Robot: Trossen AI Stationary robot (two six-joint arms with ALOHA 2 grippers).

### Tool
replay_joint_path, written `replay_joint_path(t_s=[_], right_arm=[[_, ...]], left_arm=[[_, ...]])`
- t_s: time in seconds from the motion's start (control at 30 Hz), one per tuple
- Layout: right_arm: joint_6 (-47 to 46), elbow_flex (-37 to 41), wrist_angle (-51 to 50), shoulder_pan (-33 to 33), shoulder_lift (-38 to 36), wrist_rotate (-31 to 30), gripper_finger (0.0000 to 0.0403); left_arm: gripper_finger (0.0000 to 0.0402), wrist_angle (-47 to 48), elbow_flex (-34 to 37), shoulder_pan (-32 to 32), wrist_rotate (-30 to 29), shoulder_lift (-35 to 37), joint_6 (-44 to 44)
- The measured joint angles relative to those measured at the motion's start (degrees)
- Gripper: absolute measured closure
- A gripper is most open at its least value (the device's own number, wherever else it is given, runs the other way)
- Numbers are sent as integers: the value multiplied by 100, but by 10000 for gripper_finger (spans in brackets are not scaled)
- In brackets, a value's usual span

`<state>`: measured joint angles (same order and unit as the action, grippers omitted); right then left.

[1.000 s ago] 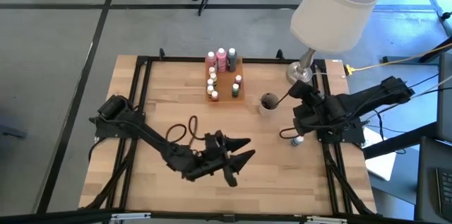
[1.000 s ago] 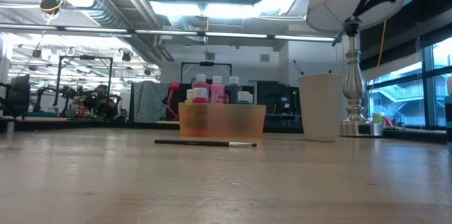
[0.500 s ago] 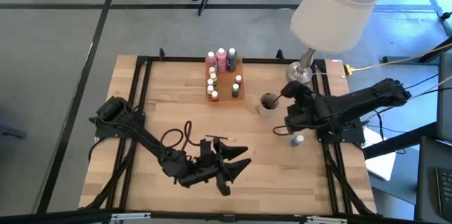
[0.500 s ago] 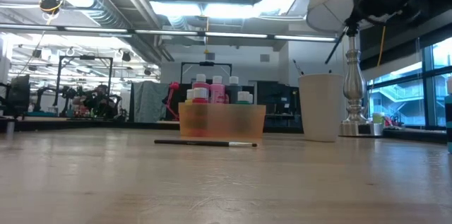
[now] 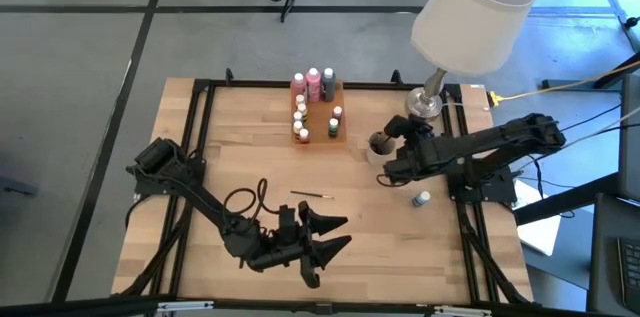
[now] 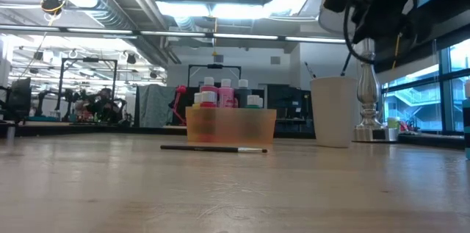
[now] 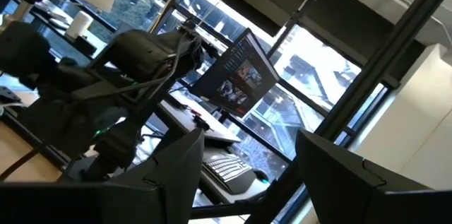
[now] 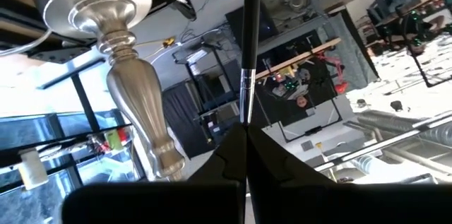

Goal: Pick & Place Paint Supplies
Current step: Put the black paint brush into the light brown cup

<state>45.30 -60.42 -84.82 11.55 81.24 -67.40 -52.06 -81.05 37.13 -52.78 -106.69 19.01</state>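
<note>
My right gripper (image 8: 245, 139) is shut on a thin dark-handled paintbrush (image 8: 248, 33); in the high view it (image 5: 395, 145) hovers just right of the small round cup (image 5: 378, 145). A second paintbrush (image 5: 312, 195) lies flat on the table in front of the orange tray (image 5: 341, 129), which holds several paint bottles (image 5: 313, 83). One blue bottle (image 5: 421, 199) stands alone at the right. My left gripper (image 5: 345, 232) is open above the near middle of the table, with nothing between its fingers (image 7: 176, 174). My right gripper pinches the paintbrush between its two fingers at the bristle end of the silver ferrule (image 8: 245, 107). The dark handle runs on straight out past the fingertips, in line with the fingers. The brush is lifted clear of the table.
A table lamp with a big white shade (image 5: 470, 12) and a metal base (image 5: 425, 102) stands at the far right, close to my right arm. The cup (image 6: 332, 112) stands between the tray (image 6: 230, 126) and the lamp. Bare wood lies at the left and near side.
My right gripper has gone down and toward the table's left, up to the cup, rolling as it went, with the brush still pinched. My left gripper has drifted toward the near edge, so the brush lying on the table now shows.
</note>
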Motion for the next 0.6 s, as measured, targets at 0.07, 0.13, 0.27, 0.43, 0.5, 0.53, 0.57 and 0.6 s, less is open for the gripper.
replay_joint_path(t_s=[0.07,0.13,0.27,0.43,0.5,0.53,0.57,0.6], right_arm=[[59,0,106,-55,64,9,403],[119,0,192,-95,125,9,403],[153,0,193,-116,230,130,403],[166,0,215,-116,392,208,403],[162,0,271,-116,444,218,403],[139,0,303,-116,457,262,403],[81,0,323,-116,465,351,403],[12,0,324,-116,478,473,403]], left_arm=[[180,1,1,1,25,0,-67],[180,1,0,1,30,0,-121],[180,1,1,1,35,0,-266],[180,3,1,1,177,0,-514],[180,3,-1,1,241,0,-605],[180,3,1,1,283,0,-636],[180,1,1,1,323,0,-672],[180,3,0,1,348,0,-678]])
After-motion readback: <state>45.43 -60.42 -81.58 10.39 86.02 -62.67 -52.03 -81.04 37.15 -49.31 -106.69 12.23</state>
